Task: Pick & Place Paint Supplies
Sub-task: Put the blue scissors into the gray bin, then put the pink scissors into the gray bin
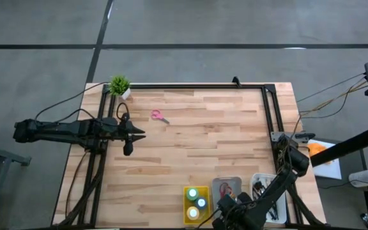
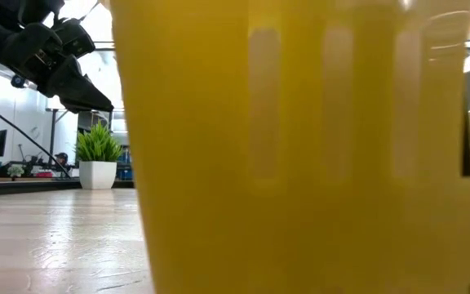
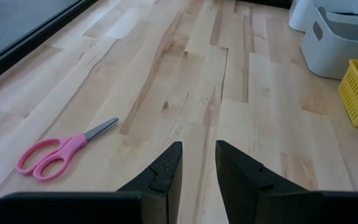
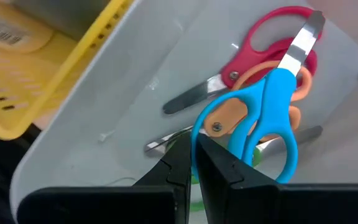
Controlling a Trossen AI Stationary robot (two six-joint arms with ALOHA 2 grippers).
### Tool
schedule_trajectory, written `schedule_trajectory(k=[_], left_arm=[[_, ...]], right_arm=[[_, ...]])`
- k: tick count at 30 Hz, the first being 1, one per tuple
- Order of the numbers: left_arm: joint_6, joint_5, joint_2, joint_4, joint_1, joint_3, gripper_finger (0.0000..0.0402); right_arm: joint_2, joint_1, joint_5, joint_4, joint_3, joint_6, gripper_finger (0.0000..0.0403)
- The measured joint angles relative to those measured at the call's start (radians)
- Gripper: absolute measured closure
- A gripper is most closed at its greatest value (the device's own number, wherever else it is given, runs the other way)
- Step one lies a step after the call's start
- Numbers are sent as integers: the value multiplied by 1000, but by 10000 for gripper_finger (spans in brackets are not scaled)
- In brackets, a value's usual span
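- Pink scissors (image 1: 159,115) lie on the far left of the table (image 1: 203,147), beside the left gripper (image 1: 140,135), fingers slightly apart, empty.
- Right gripper (image 4: 194,163), fingers together, hangs over scissors in the grey tray (image 4: 135,93).

Even, soft overhead light fills the high view; the pale wooden plank table (image 1: 197,140) is bright with faint shadows. In the low view, the yellow slotted plastic tray (image 2: 317,147) looms close and blurred, while bright windows behind blow out to white. A glossy grey plastic tray (image 4: 135,93) carries small glare spots.
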Motion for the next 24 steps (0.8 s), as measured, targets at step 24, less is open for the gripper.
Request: schedule_trajectory(k=[24], left_arm=[[0,0,0,0,0,0,302]], right_arm=[[-2,0,4,2,-4,-23,290]])
